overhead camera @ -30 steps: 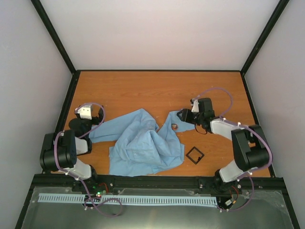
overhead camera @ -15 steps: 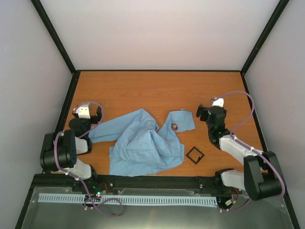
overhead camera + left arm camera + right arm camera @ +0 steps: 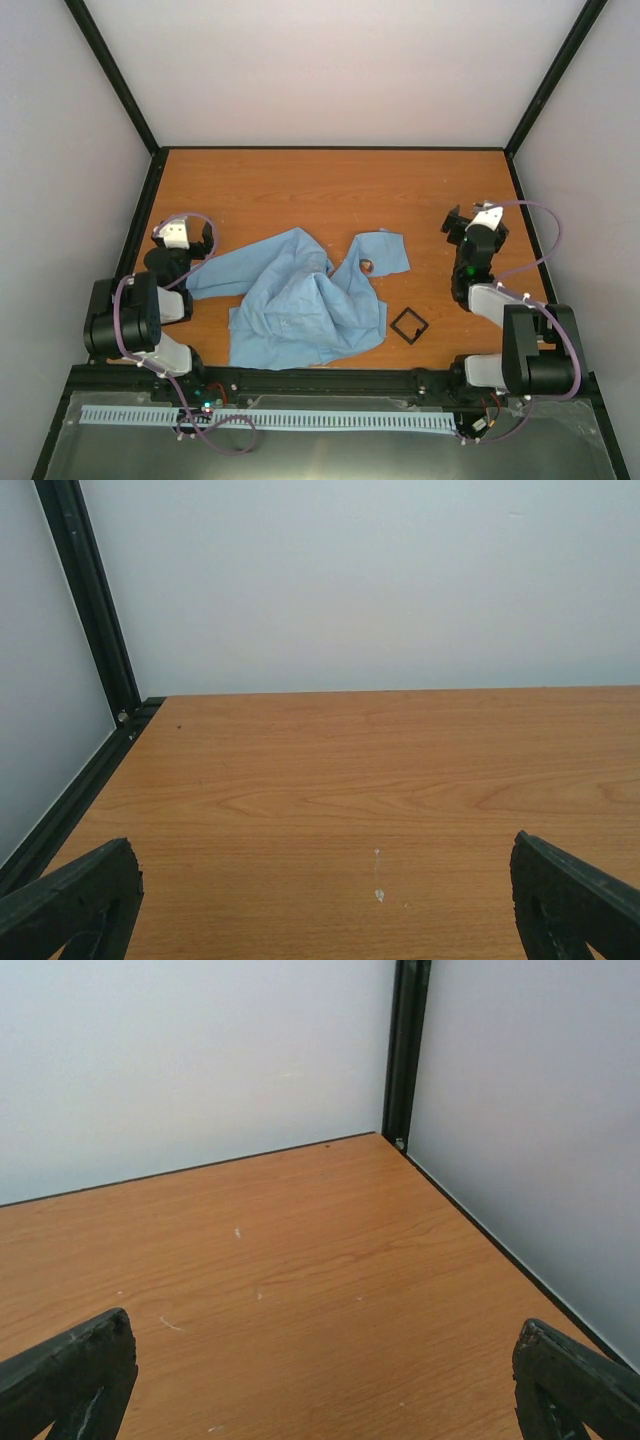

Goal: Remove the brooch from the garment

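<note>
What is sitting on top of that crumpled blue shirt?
Only a tiny round brownish brooch, on the flap at the far right of the shirt. Whatever lies inside its folds or beneath it is covered, so that cannot be seen.

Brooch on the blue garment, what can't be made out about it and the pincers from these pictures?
- The brooch: top view, too small to show its pin or how it holds to the garment.
- Left wrist view: only table and wall; the left pincer has its fingers cut off by the bottom edge.
- Right wrist view: same for the right pincer; brooch and garment lie outside both wrist views.
</note>
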Controlling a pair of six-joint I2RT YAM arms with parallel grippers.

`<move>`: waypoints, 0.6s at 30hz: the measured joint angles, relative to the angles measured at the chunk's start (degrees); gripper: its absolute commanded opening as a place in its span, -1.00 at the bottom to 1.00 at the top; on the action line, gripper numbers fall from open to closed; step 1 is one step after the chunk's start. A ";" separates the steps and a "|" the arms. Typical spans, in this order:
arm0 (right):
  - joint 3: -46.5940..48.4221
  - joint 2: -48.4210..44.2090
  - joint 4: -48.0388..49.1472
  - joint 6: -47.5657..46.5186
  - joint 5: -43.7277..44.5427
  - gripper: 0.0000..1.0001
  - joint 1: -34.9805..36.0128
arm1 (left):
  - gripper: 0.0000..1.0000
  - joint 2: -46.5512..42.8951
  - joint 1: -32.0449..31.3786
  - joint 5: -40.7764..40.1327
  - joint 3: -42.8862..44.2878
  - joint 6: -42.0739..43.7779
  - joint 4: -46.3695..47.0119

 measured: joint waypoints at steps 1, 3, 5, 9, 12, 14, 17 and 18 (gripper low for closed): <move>-0.07 0.00 -0.07 0.00 -0.55 1.00 -0.74 | 0.99 0.00 0.00 -0.02 0.00 0.00 0.00; -0.94 -0.13 1.07 0.04 -1.77 1.00 -1.88 | 1.00 0.00 0.00 -0.07 0.00 0.00 0.00; -3.72 -0.17 3.56 0.13 -2.43 1.00 -2.19 | 1.00 0.00 0.00 -0.15 0.00 0.00 0.00; -8.26 0.85 6.56 0.22 -3.34 1.00 -2.25 | 0.99 0.00 0.00 -0.20 0.00 0.00 0.00; -7.72 5.18 9.70 -0.24 -4.35 1.00 -2.21 | 0.99 0.00 0.00 -0.20 0.00 0.00 -0.02; -6.73 8.50 12.13 -1.64 -5.84 1.00 -1.70 | 0.99 0.00 0.00 -0.22 0.00 0.00 -0.02; -8.46 11.45 18.03 -2.71 -6.51 1.00 -0.81 | 0.99 0.00 0.00 -0.24 0.00 0.00 -0.04; -9.44 11.47 19.39 -2.84 -6.49 1.00 -0.79 | 0.99 0.00 0.00 -0.24 0.00 0.00 -0.04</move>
